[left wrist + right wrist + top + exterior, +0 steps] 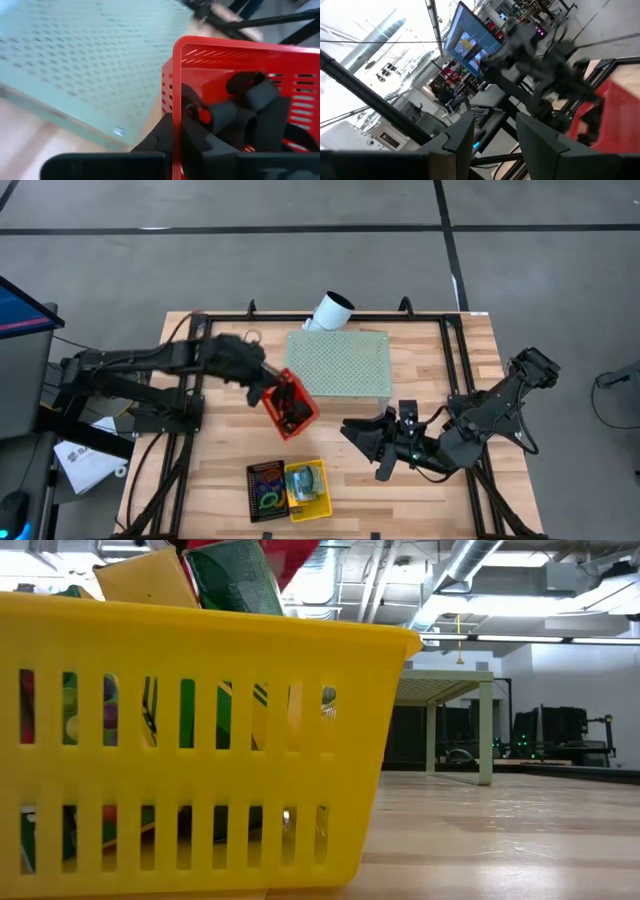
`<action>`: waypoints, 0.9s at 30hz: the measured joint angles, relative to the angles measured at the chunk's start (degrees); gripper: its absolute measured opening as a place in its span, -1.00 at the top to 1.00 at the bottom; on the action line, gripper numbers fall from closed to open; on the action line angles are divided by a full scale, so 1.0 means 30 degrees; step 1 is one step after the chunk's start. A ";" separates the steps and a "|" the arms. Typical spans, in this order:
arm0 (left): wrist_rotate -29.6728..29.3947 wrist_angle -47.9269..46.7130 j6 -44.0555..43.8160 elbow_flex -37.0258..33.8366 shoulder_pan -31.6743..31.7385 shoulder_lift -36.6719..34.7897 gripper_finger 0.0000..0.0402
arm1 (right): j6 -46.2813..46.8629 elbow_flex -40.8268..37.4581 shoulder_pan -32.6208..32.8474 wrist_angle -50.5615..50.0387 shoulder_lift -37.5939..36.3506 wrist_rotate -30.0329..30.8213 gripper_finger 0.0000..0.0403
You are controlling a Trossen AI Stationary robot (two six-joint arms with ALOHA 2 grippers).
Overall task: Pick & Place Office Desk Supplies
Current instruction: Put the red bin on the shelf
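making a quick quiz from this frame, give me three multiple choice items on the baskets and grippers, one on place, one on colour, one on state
1. Where is the red basket?
A. flat on the table by the white tube
B. held tilted at the green block's near-left corner
C. inside the yellow basket

2. What colour is the basket beside the black tray?
A. yellow
B. blue
C. white

3. How is the left gripper?
A. open above the table
B. shut on the red basket's wall
C. out of view

Answers:
1 B: the high view shows it tipped in the left gripper at that corner.
2 A: the yellow basket sits right of the tray.
3 B: the left wrist view shows its fingers clamped on the red wall; the right gripper waits open, empty.
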 joint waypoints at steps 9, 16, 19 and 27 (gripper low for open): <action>0.0990 -0.6135 0.0402 0.6696 0.3777 0.5335 1.00 | -0.0051 0.0000 0.0836 -0.0098 -0.0012 0.0576 0.29; 0.2101 -0.6356 -0.2989 0.7212 0.6491 0.6745 1.00 | -0.0050 0.0007 0.1585 -0.0884 -0.0019 0.3220 0.29; 0.2080 -0.6148 -0.4392 0.7212 0.7282 0.6894 1.00 | -0.0044 0.0007 0.1722 -0.0889 -0.0019 0.4208 0.29; -0.0116 -0.5661 -0.8506 0.7212 0.7552 0.6911 1.00 | 0.0009 0.0007 0.1553 -0.2151 -0.0019 0.5596 0.29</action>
